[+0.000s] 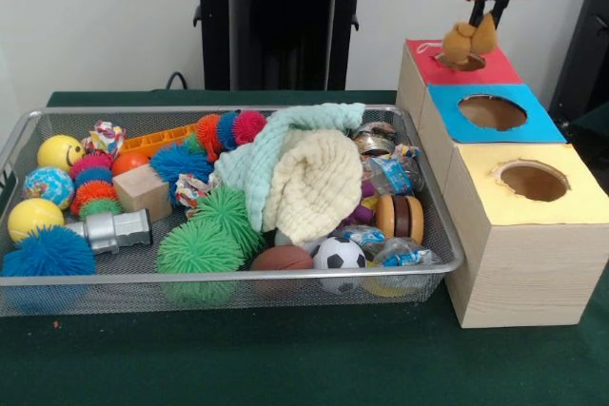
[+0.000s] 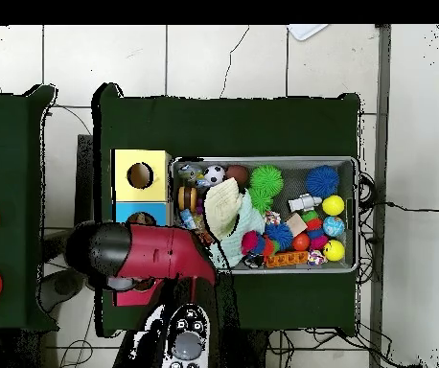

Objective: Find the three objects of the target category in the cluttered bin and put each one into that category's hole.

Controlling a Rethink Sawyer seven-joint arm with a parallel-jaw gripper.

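From my station I saw the claw (image 1: pixel 473 33) hanging over the red-topped hole (image 1: pixel 461 62), its dark fingers clamped on an orange-tan lumpy toy (image 1: pixel 468 41). The toy hung at the hole's rim, its lower edge just at the opening; I could not tell whether it touched the cardboard. The red hole sat on the farthest of three pale wooden boxes in the front view, with the blue-topped hole (image 1: pixel 492 112) next and the yellow-topped hole (image 1: pixel 534 181) nearest the camera. The boxes stood just beside the right end of the wire bin (image 1: pixel 228 282) on the green desk (image 1: pixel 285 358).

In the bin I made out a mint cloth (image 1: pixel 276 145) with a cream cloth (image 1: pixel 314 187) lying on it, near the middle. Green spiky balls (image 1: pixel 200 246) lay in front of them, and a brown toy football (image 1: pixel 282 258) touched a small soccer ball (image 1: pixel 340 255) at the near wall. Yellow balls (image 1: pixel 60 151), a globe ball (image 1: pixel 49 185), a wooden block (image 1: pixel 143 190) and a blue spiky ball (image 1: pixel 49 252) filled the left end. I spotted no other orange-tan toys among the clutter; the cloths hid whatever lay beneath them.

From overhead, the red arm (image 2: pixel 151 254) covered the red box, leaving the yellow and blue tops showing beside the bin.
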